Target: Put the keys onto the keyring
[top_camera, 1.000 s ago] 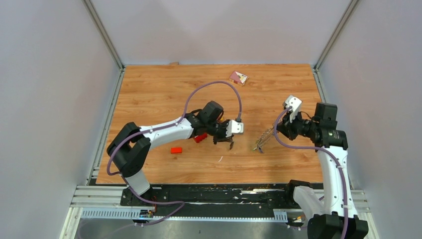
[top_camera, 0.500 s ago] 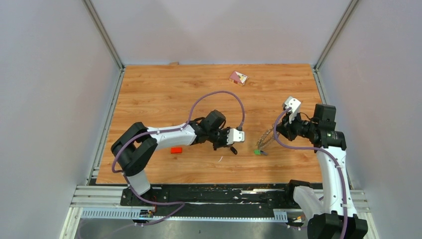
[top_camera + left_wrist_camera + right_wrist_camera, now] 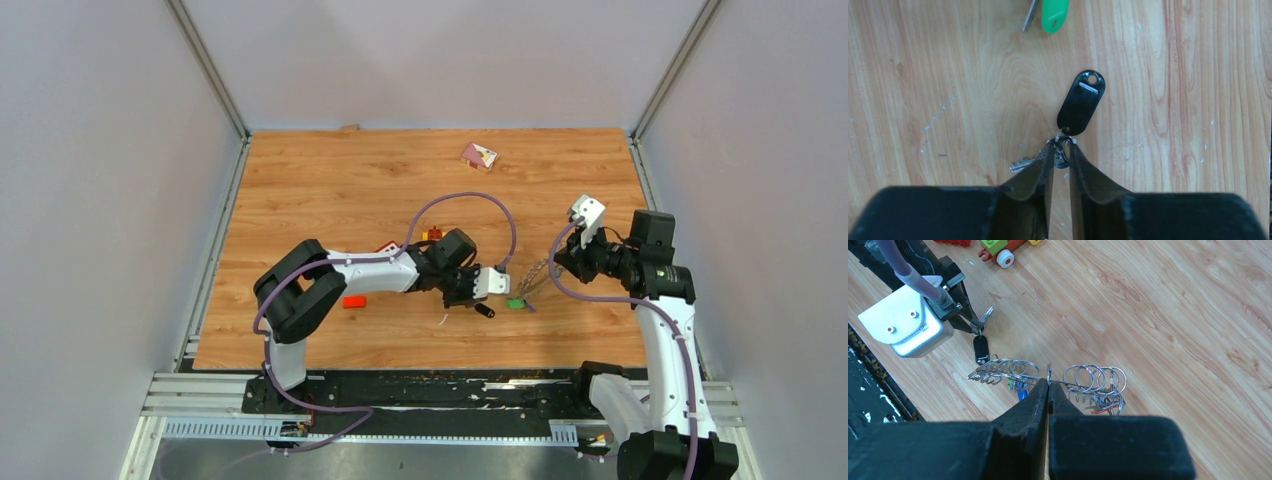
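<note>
In the left wrist view the left gripper (image 3: pixel 1062 150) is seen narrowly parted, with the small ring of the black key (image 3: pixel 1081 102) lying between its tips at centre. A green key (image 3: pixel 1054 14) is cut by the top edge. The right wrist view shows the right gripper (image 3: pixel 1048 385) clamped on the keyring (image 3: pixel 998 374), mid-frame.
</note>
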### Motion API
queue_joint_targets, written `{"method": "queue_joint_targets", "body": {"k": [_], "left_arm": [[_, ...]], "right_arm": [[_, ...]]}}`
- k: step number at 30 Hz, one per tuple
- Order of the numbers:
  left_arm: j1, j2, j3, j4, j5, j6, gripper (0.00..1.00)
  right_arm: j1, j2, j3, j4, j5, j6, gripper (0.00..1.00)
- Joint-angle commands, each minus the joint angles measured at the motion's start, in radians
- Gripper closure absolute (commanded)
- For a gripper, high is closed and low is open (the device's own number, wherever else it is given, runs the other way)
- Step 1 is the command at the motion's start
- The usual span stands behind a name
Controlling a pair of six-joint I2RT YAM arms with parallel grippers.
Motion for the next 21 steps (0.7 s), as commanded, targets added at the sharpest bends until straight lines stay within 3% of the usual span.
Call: {"method": "queue_joint_targets", "body": {"k": [1,8,21], "left_arm": [[-0.004,-0.035,0.006,-0.036,-0.014,0.012,0.70],[-0.004,-0.066,-0.021,-0.017,-0.004,0.061,0.47],[-0.003,0.063,0.153,-0.169,0.102,0.207,0.44]], "right_arm": [[0.003,-0.013,0.002,0.054,-0.018,-0.006,1.00],[0.003,-0.011,-0.001,0.053,-0.019,-0.008,1.00],[0.003,-0.015,-0.005,0.047,-0.010,-0.014,1.00]]}}
